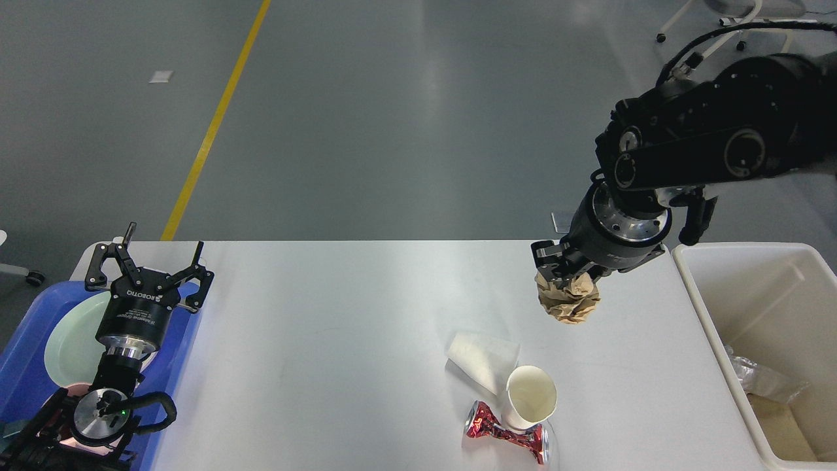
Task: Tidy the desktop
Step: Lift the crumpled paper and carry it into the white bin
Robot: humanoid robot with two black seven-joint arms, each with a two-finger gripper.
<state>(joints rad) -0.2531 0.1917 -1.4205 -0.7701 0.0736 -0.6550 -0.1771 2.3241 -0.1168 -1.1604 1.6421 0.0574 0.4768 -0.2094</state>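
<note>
The white desktop (340, 340) fills the middle of the head view. My right gripper (563, 271) comes in from the upper right and is shut on a crumpled brown paper ball (567, 299), held well above the desktop near its right side. My left gripper (163, 252) is open and empty above the far end of a blue tray (26, 366) at the left. On the desktop near the front lie a white paper cup on its side (480, 360), an upright white paper cup (531, 397) and a crushed red can (505, 433).
A cream-coloured bin (713, 314) stands against the desktop's right edge, with clear plastic and brown paper inside. The blue tray holds a pale green plate (72, 340). Grey floor with a yellow line lies beyond the desktop.
</note>
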